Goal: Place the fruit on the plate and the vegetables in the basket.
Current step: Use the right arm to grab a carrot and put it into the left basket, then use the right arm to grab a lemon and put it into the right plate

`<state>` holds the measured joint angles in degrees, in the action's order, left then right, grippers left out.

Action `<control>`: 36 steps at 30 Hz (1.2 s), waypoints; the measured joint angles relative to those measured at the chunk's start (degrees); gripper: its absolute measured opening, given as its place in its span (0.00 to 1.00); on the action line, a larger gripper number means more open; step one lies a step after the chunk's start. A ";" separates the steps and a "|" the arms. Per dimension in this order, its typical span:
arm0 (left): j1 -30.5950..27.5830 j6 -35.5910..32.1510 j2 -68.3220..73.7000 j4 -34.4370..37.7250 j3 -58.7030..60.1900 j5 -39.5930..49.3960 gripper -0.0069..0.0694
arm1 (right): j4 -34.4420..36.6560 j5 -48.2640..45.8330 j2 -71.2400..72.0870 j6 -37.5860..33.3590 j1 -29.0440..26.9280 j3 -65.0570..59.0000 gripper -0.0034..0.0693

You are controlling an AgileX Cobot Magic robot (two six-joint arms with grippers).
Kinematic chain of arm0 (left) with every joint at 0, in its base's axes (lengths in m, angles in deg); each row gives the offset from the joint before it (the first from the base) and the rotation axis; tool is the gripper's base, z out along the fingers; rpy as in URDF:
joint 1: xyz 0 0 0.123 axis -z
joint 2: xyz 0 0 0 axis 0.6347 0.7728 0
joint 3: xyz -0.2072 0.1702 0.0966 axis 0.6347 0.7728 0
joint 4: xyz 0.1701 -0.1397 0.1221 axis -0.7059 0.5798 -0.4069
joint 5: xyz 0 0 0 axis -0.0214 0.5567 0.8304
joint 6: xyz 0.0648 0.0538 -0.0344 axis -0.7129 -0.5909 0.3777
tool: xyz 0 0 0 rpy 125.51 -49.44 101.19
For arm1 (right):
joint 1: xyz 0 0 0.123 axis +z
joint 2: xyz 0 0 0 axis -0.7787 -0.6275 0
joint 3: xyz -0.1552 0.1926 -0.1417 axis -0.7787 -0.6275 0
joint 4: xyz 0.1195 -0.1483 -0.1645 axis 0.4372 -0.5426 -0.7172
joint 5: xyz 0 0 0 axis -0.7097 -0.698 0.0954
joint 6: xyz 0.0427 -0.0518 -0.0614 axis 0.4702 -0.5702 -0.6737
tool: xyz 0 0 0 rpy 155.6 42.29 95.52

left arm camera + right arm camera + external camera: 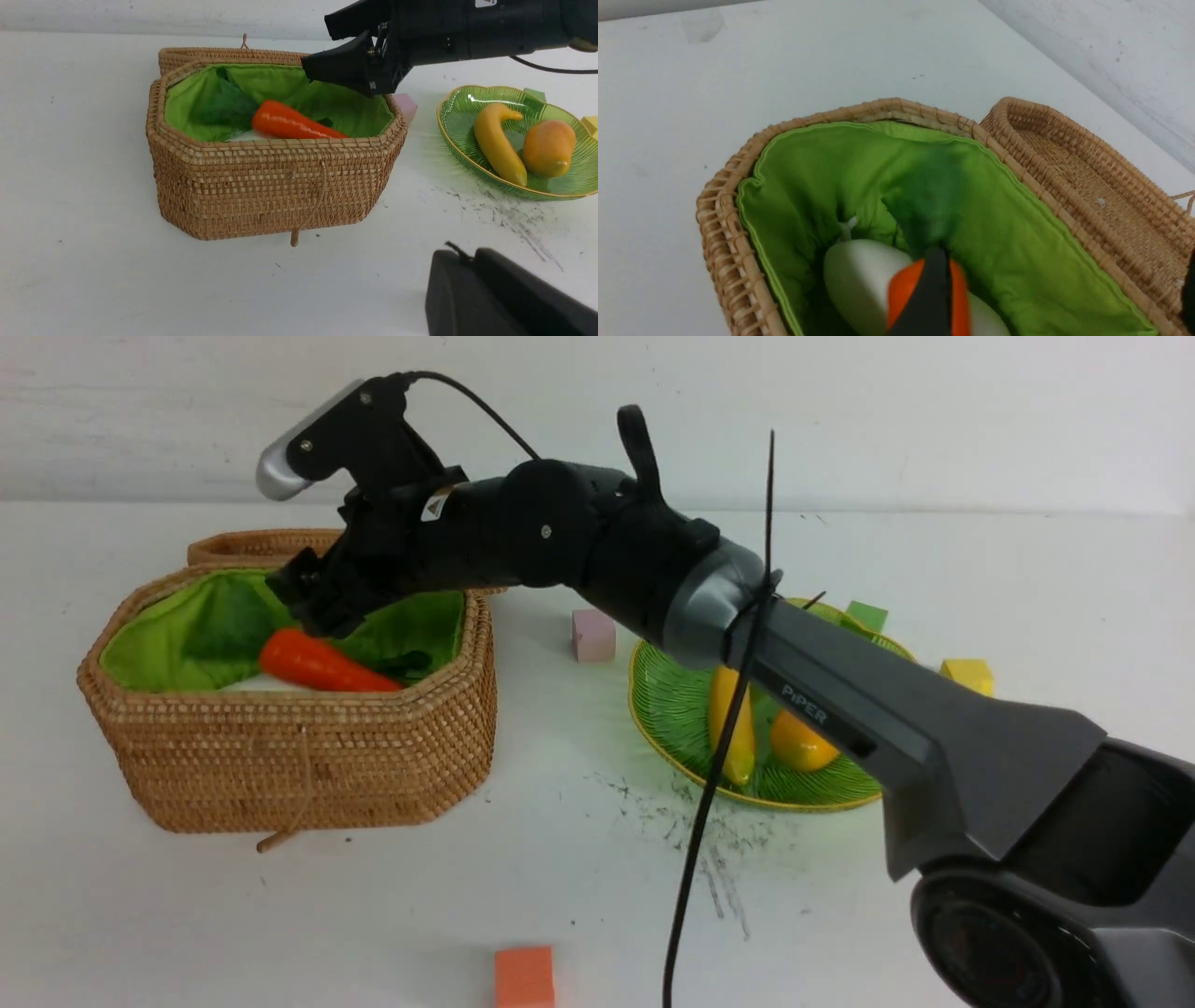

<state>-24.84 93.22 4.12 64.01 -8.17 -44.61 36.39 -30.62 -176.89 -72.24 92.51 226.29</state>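
One orange-red toy carrot (322, 663) lay released in the green-lined woven wicker basket (299, 756), right gripper (313, 593) spread just above; lifting out could snag lining, while left gripper's clenched jaws stayed unseen.

Orange-red carrot (322, 664) in green-lined tan woven basket (308, 761)

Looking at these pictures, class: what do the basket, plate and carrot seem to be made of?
Basket: woven tan wicker, matte, with green cloth lining. Plate: likely green glass, translucent, ribbed, shiny highlights, gold rim. Carrot: probably moulded plastic, smooth and glossy.
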 joint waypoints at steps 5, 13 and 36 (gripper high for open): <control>0.00 0.00 0.00 0.37 0.00 -0.12 0.14 | -1.25 -9.64 4.35 3.77 -0.05 -0.06 0.85; 0.00 -7.82 0.00 8.58 0.00 -0.67 0.14 | -12.04 -37.80 18.44 17.90 -0.68 0.31 0.26; 0.00 -31.94 0.00 32.69 0.00 -1.22 0.14 | -34.99 -44.95 48.54 43.65 -27.53 -43.69 0.03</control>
<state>-24.84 61.28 4.12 96.70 -8.17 -45.84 1.40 -75.56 -128.34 -28.59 64.98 182.60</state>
